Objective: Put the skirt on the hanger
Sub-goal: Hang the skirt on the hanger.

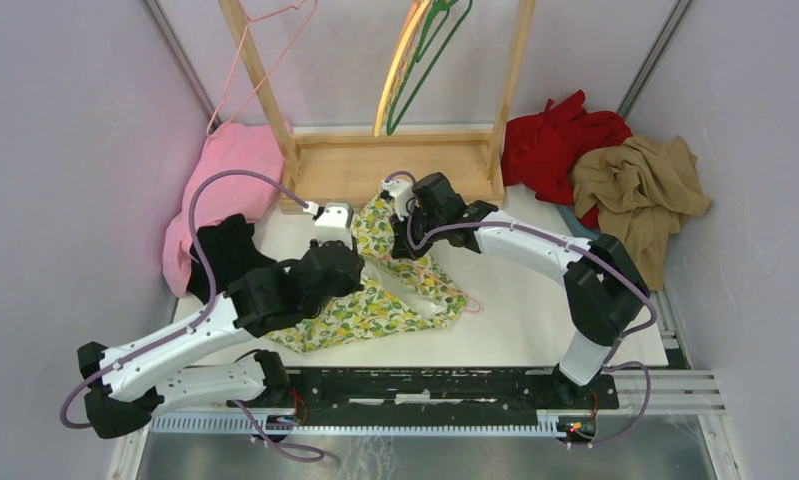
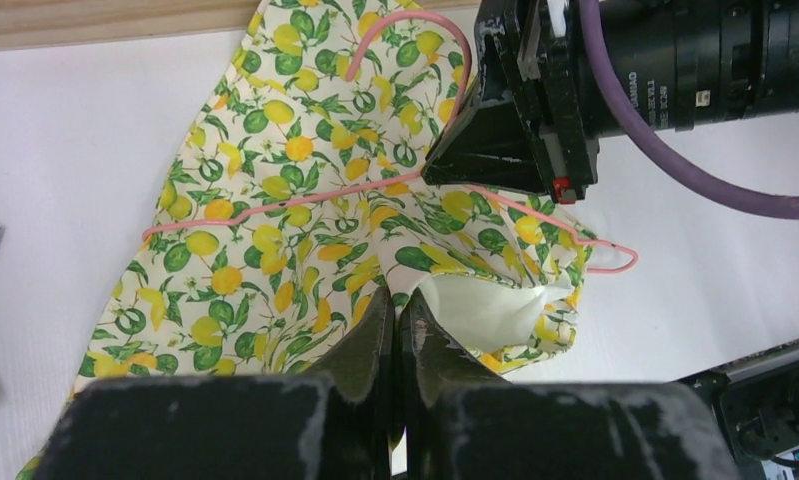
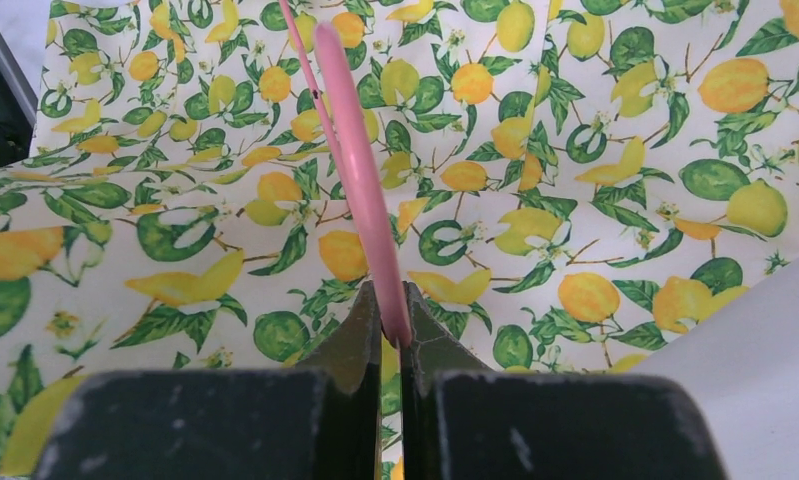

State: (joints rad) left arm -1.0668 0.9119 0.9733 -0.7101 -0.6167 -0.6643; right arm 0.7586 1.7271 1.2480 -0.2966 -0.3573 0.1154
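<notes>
dark fingers (image 2: 360,350) of the left gripper (image 2: 397,300) fill the bottom of its wrist view, pressed together. pleats of the skirt (image 2: 275,130) converge on their tips, so they appear to pinch a fold of it beside the pale lining of its opening. just ahead of them the hanger (image 2: 275,205) lies across the skirt on the white table (image 2: 55,150), one shoulder tip poking past the cloth to the right. the right gripper (image 2: 437,175) comes down on the wire near its neck. whether any wire sits inside the skirt cannot be told. from the right wrist, the jaws are clamped on the pink wire, which runs straight ahead of them over lemon print. from above, both grippers meet over the skirt's far end, just short of the wooden rack (image 1: 395,170). the skirt looks light and limp, likely to sag and slide off smooth wire, so its waist edge seems the place to grip. the hanger looks thin and springy, best held near the neck.
</notes>
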